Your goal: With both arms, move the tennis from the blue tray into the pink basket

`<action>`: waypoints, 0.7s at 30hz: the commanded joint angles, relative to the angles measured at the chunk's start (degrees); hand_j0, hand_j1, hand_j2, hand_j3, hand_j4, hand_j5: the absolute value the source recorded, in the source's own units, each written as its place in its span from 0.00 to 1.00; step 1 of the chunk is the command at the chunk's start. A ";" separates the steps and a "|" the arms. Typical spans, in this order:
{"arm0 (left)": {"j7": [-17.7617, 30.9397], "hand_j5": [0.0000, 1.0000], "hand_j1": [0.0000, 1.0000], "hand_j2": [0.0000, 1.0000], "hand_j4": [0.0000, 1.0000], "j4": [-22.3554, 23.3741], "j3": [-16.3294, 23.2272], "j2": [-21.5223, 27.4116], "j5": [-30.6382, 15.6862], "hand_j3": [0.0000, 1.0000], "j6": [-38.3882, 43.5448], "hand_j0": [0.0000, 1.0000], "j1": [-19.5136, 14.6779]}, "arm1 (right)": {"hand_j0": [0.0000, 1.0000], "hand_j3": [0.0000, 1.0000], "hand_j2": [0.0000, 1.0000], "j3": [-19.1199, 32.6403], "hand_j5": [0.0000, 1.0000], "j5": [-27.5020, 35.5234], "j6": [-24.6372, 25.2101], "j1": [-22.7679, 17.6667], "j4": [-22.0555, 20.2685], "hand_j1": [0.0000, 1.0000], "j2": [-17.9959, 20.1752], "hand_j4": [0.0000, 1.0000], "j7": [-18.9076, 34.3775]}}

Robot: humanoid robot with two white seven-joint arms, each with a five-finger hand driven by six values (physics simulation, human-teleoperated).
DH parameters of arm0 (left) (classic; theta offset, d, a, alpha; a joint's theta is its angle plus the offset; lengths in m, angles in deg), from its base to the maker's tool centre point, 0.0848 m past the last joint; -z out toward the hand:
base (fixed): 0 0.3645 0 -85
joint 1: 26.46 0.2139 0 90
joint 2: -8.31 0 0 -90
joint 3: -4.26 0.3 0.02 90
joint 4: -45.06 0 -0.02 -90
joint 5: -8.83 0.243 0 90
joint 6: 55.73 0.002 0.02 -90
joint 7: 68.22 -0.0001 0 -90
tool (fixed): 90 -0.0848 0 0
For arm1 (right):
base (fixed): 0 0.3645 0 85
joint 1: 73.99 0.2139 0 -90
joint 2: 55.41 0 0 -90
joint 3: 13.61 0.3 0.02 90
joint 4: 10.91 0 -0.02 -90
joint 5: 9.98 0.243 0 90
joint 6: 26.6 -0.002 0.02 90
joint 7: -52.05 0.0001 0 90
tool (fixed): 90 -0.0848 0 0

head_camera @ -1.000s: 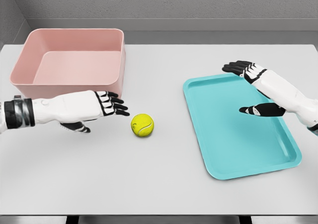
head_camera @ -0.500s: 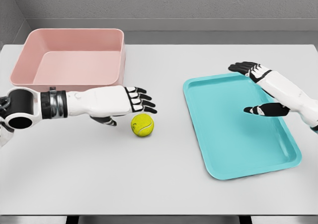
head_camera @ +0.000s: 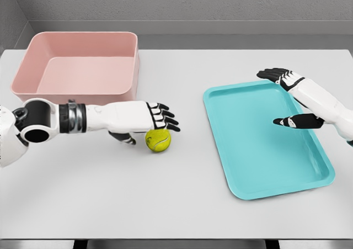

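A: How is the pickup best done?

B: The tennis ball lies on the table, between the pink basket and the blue tray, off the tray. It is best enclosed from above, with the thumb brought under the near side before any lift, since it can easily be rolled away.

A: And the hands?

B: The left hand is held flat over the ball, fingers spread, nothing gripped. The right hand is held open above the tray, empty.
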State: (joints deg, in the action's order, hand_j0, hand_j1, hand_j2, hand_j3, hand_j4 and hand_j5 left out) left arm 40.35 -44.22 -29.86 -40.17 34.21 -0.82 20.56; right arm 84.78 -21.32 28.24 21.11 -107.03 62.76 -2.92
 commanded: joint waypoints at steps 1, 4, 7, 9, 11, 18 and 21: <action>-0.03 1.00 1.00 1.00 1.00 1.12 0.46 -0.83 -0.34 1.00 0.08 1.00 0.00 | 1.00 1.00 1.00 0.05 1.00 0.45 0.16 0.00 0.06 1.00 0.04 1.00 -0.03; -0.03 1.00 1.00 1.00 1.00 1.73 0.72 -1.53 -0.25 1.00 0.08 1.00 0.00 | 1.00 1.00 1.00 0.05 1.00 0.45 0.16 0.00 -0.03 1.00 0.04 1.00 -0.03; -0.03 1.00 1.00 1.00 1.00 2.00 0.81 -2.24 -0.16 1.00 0.08 1.00 -0.18 | 1.00 1.00 1.00 0.05 1.00 0.45 0.16 0.00 -0.03 1.00 0.04 1.00 -0.03; -0.03 1.00 1.00 1.00 1.00 2.00 0.81 -2.41 -0.07 1.00 0.08 1.00 -0.18 | 1.00 1.00 1.00 0.05 1.00 0.45 0.16 0.00 -0.03 1.00 0.04 1.00 -0.03; -0.03 1.00 1.00 1.00 1.00 2.00 0.89 -2.50 0.02 1.00 0.08 1.00 -0.18 | 1.00 1.00 1.00 0.05 1.00 0.45 0.16 0.00 -0.03 1.00 0.04 1.00 -0.03; -0.03 1.00 1.00 1.00 1.00 2.00 2.56 -2.76 -0.07 1.00 0.08 1.00 -0.26 | 1.00 1.00 1.00 0.05 1.00 0.53 0.16 0.00 -0.03 1.00 0.12 1.00 -0.03; -0.03 1.00 1.00 1.00 1.00 2.44 2.92 -2.76 0.02 1.00 0.08 1.00 -0.18 | 1.00 1.00 1.00 0.05 1.00 0.53 0.16 0.00 -0.03 1.00 0.12 1.00 -0.03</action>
State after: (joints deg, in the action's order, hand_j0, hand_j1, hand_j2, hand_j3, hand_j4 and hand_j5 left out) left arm 40.35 -42.00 -27.21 -42.92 34.58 -0.82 20.38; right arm 84.82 -21.25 28.24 21.11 -107.04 62.85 -2.92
